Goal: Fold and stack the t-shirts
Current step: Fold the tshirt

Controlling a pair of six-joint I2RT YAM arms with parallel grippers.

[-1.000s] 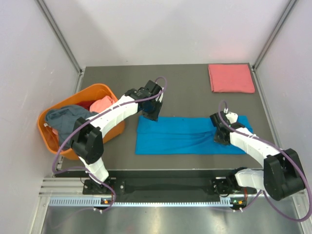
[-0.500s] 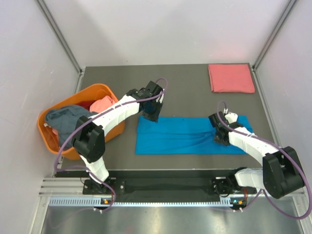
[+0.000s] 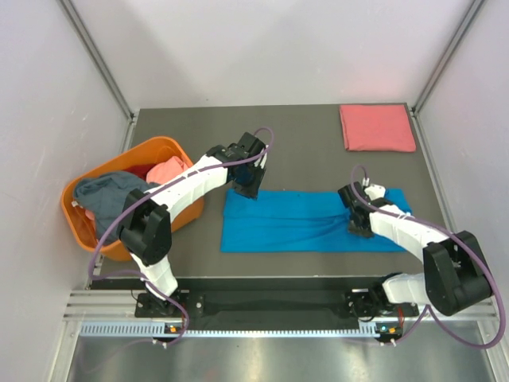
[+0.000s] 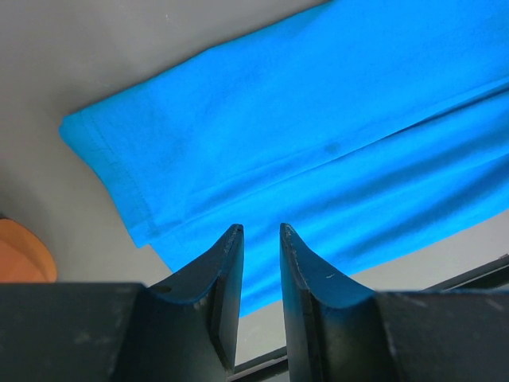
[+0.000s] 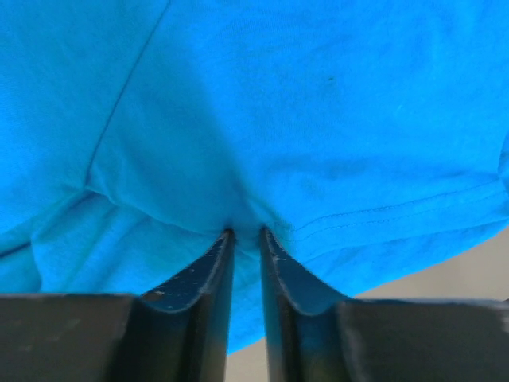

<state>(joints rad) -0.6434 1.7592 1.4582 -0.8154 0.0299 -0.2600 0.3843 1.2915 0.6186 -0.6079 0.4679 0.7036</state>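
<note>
A: The blue shirt [image 3: 302, 221] lies spread in a long strip on the middle of the table [image 3: 302, 151]. The left gripper [image 4: 260, 231] hovers over its left end, jaws slightly parted, empty.

B: The right gripper [image 5: 245, 232] pinches a pucker near its right end, tips half buried in cloth. A folded pink shirt [image 3: 378, 127] sits at the far right corner. The heap in the basket [image 3: 171, 147] is hard to sort out.

Long blue t-shirt [image 3: 306, 223] flat, pink t-shirt [image 3: 378, 127] folded
</note>
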